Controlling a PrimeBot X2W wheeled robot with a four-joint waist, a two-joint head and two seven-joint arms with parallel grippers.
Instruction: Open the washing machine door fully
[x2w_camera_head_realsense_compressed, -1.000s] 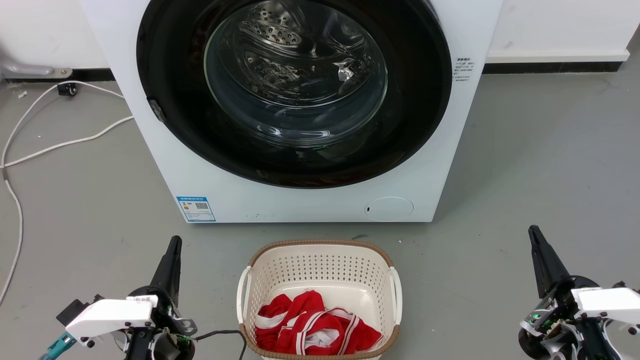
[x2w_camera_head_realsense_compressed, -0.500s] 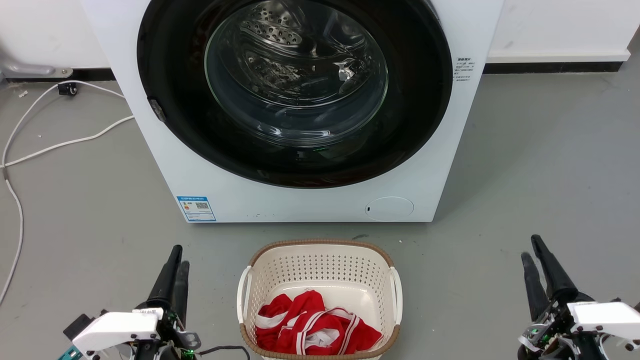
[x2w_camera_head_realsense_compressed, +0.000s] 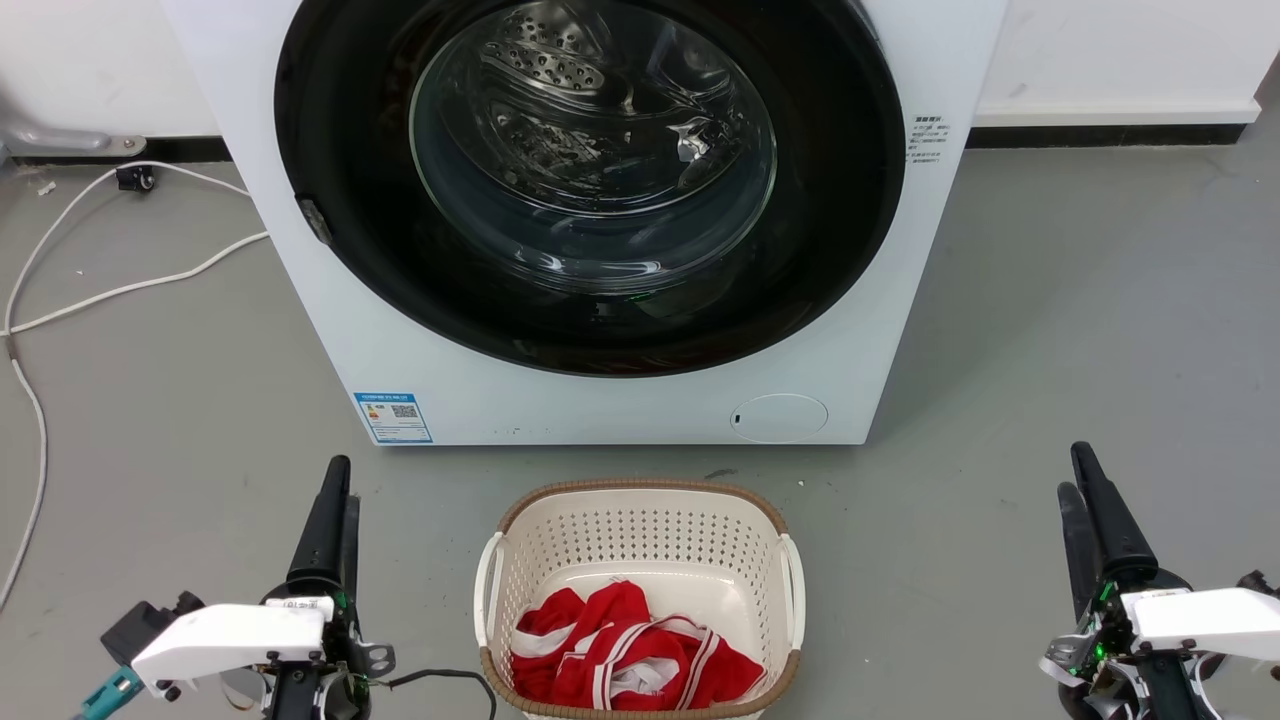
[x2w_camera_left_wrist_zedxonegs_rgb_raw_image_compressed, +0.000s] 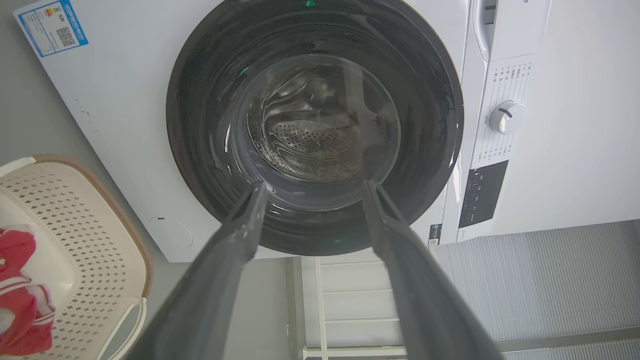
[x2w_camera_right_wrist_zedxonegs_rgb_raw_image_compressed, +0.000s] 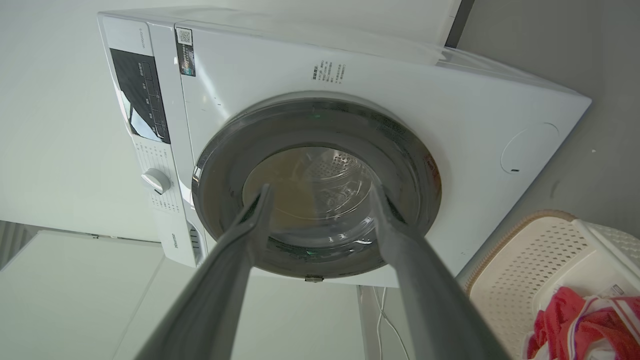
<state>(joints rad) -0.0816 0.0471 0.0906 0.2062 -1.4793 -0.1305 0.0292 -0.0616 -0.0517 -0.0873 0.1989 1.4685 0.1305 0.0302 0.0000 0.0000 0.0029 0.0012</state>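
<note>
The washing machine (x2w_camera_head_realsense_compressed: 340, 340) stands ahead on the floor, a white box. Its round black washing machine door (x2w_camera_head_realsense_compressed: 590, 335) lies flat against the front, with the steel drum visible through the clear glass bowl (x2w_camera_head_realsense_compressed: 590, 150). A small grey fitting (x2w_camera_head_realsense_compressed: 313, 222) sits on the door's left edge. My left gripper (x2w_camera_head_realsense_compressed: 343, 480) is low at the left, open and holding nothing, well short of the machine. My right gripper (x2w_camera_head_realsense_compressed: 1073, 468) is low at the right, also open and holding nothing. Both wrist views look between spread fingers at the door (x2w_camera_left_wrist_zedxonegs_rgb_raw_image_compressed: 200, 125) (x2w_camera_right_wrist_zedxonegs_rgb_raw_image_compressed: 415, 170).
A cream perforated basket (x2w_camera_head_realsense_compressed: 640, 530) with red and white cloth (x2w_camera_head_realsense_compressed: 620, 650) stands between my grippers, just in front of the machine. White cables (x2w_camera_head_realsense_compressed: 100, 290) trail over the grey floor at the left. A round flap (x2w_camera_head_realsense_compressed: 778, 417) and a blue label (x2w_camera_head_realsense_compressed: 393, 417) sit low on the machine's front.
Each gripper showed as a single finger a second ago and now shows two fingers apart. Both dipped lower, then rose again. The door has not moved.
</note>
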